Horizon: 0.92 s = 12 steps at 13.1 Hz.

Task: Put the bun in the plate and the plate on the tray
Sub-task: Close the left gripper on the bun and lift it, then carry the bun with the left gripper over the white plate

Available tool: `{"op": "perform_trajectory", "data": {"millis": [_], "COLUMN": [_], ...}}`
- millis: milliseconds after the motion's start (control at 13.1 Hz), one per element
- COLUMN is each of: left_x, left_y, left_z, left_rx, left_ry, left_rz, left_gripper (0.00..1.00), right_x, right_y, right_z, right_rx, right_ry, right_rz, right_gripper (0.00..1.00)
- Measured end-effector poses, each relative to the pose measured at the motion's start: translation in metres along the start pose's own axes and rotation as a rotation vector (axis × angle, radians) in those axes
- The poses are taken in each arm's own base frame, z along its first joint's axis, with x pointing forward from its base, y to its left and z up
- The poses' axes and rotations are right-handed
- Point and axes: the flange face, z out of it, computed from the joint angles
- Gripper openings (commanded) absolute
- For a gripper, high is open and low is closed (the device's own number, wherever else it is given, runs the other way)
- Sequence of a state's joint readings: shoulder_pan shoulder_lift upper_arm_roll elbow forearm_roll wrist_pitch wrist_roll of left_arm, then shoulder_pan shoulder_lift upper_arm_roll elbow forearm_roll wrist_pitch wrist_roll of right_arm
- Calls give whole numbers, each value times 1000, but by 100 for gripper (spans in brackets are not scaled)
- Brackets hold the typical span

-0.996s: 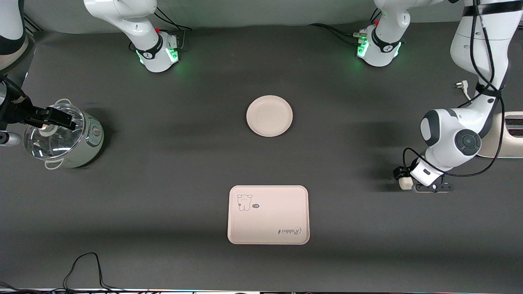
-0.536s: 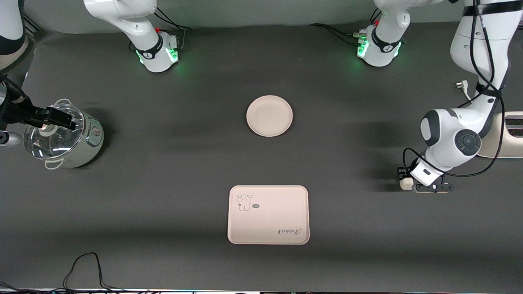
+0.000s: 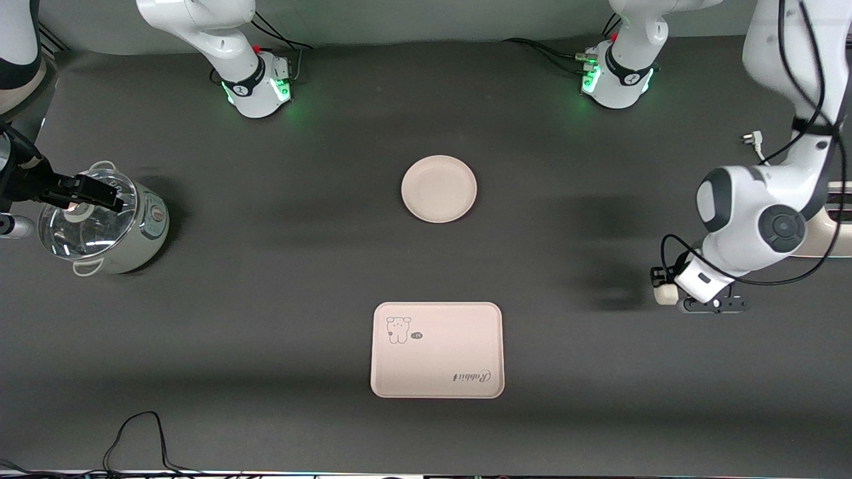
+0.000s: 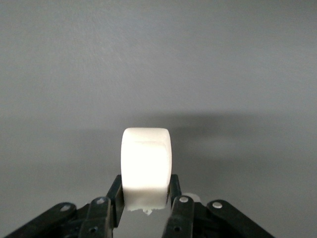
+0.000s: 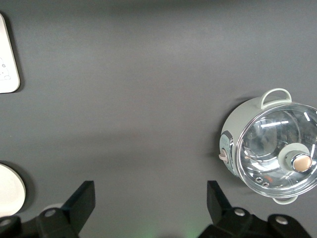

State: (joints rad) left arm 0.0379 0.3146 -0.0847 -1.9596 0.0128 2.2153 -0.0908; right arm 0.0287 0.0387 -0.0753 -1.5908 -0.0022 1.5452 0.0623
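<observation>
The bun (image 4: 146, 166) is clamped between the two fingers (image 4: 176, 206) of the left hand (image 3: 665, 293), which is closed on its sides and held over bare desk (image 3: 266, 266) at the left arm's end, beside a cream toaster (image 3: 832, 226). A shadow is cast on the desk under the bun. The plate (image 3: 439, 188) lies empty at mid-desk, well apart from the bun, and the tray (image 3: 437, 350) lies nearer to the front camera than the plate, also empty. The right hand (image 3: 100, 193) is held wide open, with nothing in it, over a glass-lidded cooker (image 3: 103, 223) at the right arm's end.
</observation>
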Motion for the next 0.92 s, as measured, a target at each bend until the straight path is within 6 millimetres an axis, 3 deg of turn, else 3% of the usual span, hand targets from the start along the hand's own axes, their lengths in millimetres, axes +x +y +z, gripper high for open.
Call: {"op": "perform_trajectory", "data": {"millis": [230, 383, 690, 919], "left_x": [-30, -56, -114, -158], "left_y": [85, 147, 267, 340], "left_z": [-106, -140, -149, -141], "left_rx": [-18, -37, -46, -73], "left_ry": [-65, -62, -59, -54], "left_rz": [-63, -105, -178, -191], "left_gripper": [43, 43, 43, 43], "right_x": [0, 0, 0, 0], "right_y": [0, 1, 1, 1], "right_z": [0, 0, 1, 1], "right_rx": [0, 0, 0, 0], "right_ry": [0, -1, -1, -2], "right_rz": [1, 1, 2, 2], "right_gripper": [100, 100, 100, 100]}}
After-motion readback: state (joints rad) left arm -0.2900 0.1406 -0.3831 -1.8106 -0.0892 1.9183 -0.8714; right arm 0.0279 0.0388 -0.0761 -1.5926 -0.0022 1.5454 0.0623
